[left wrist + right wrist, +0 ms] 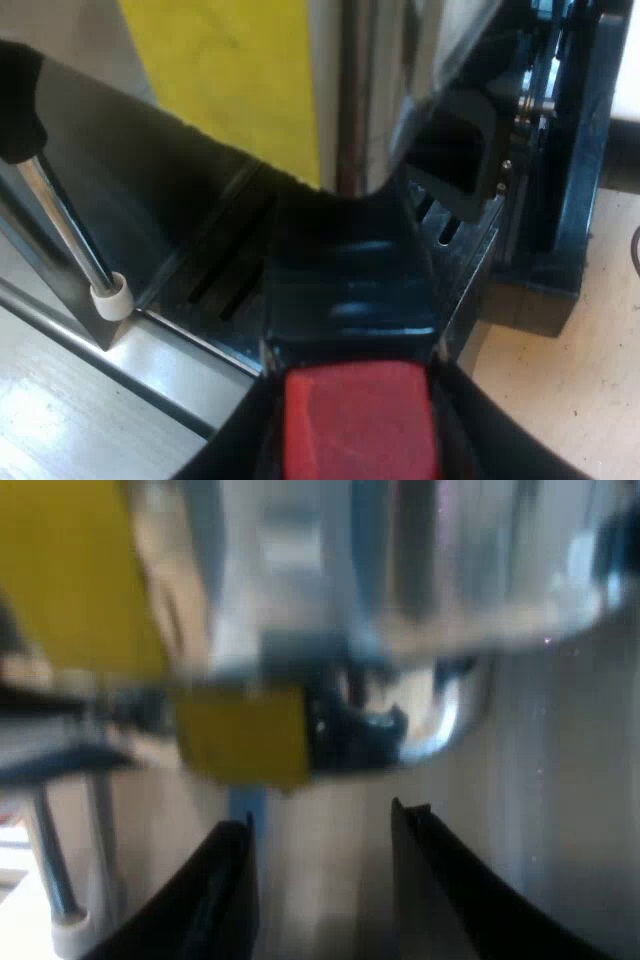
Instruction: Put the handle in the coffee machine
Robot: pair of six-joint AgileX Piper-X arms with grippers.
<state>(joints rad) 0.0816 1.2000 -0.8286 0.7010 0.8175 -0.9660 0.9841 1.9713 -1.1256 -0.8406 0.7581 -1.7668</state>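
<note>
The holder's dark handle point(345, 290) reaches from my left gripper point(355, 440) toward the espresso machine's front point(380, 90), over the drip tray point(215, 285). Its red end point(360, 420) sits between my black fingers point(225, 455), which are shut on it. The holder's metal head is hidden under the machine's shiny body. My right gripper point(322, 820) stands open close to the machine's metal front point(400, 590), below a dark part point(360, 730) next to a yellow patch point(240, 735). Nothing lies between its fingers point(225, 880).
A yellow panel point(235, 80) covers part of the machine's front. A metal steam wand with a white tip point(110, 298) hangs beside the drip tray; the wand point(50, 880) also stands near my right gripper. Light tabletop point(560, 400) lies beside the machine's dark base.
</note>
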